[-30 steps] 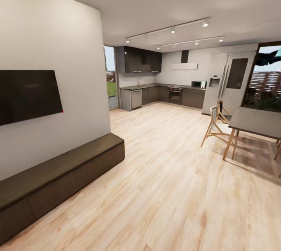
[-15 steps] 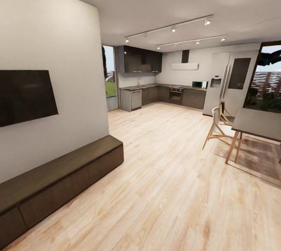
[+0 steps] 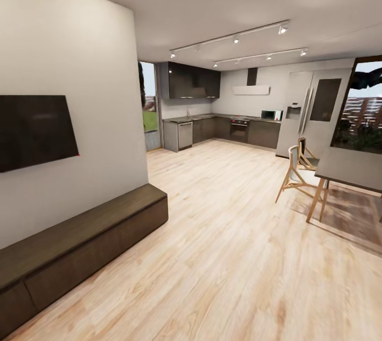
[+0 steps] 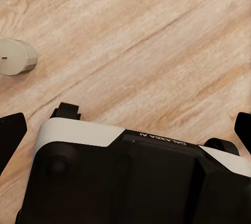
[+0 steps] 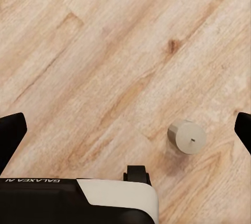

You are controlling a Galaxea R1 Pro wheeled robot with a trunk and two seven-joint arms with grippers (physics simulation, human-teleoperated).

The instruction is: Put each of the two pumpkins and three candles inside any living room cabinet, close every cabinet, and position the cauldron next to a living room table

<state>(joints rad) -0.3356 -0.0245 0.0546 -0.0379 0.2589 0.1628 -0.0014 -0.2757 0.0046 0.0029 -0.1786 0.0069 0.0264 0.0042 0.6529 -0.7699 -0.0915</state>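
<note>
Pale wood floor runs through an open room toward a dark kitchen at the far end. On this floor a candle stands upright near the robot's base in the left wrist view, apart from it; the right wrist view likewise has a candle upright on the planks, near the base, and I cannot tell whether it is the same one. Each wrist view has dark fingertips at its two side edges, spread wide with nothing between them, so both grippers are released. In the head view the long dark cabinet sits against the left wall under a black screen, its door panels closed. Off to the right stand a tall table and a wooden chair on the bare floor.
</note>
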